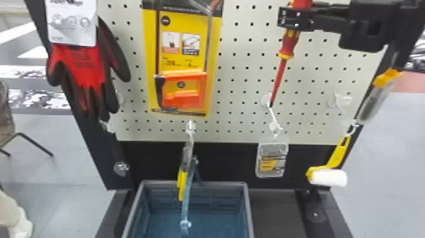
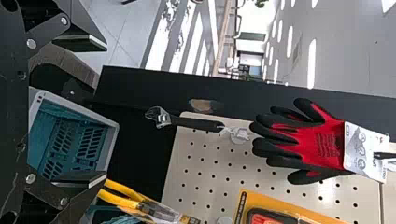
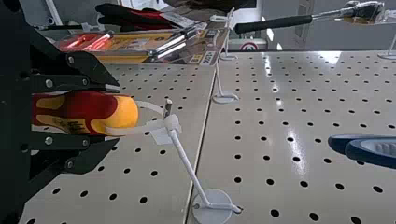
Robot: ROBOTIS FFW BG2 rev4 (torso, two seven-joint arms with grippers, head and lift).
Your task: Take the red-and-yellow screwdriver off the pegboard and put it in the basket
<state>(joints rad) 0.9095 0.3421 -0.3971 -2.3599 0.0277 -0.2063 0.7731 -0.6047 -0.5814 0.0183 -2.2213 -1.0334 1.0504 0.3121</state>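
In the head view my right gripper (image 1: pixel 294 18) is closed around the handle of the red-and-yellow screwdriver (image 1: pixel 288 42), whose red shaft hangs down in front of the pegboard (image 1: pixel 246 68). In the right wrist view the right gripper (image 3: pixel 111 113) has one finger on each side of the screwdriver handle (image 3: pixel 84 112). A pale loop joins the handle's yellow end to the tip of a white hook (image 3: pixel 187 163). The basket (image 1: pixel 249 209) stands below the board. My left gripper (image 2: pixel 91 112) is open and holds nothing; beyond it lies the basket (image 2: pixel 115 140).
Gloves (image 1: pixel 79 66) and a yellow saw pack (image 1: pixel 183 63) hang left of the screwdriver. Below it hang a small clear pack (image 1: pixel 272 159) and a paint roller (image 1: pixel 329 177). Yellow-handled pliers (image 1: pixel 182 185) dangle above the basket. In the left wrist view, an adjustable wrench (image 2: pixel 196 123) hangs near the gloves.
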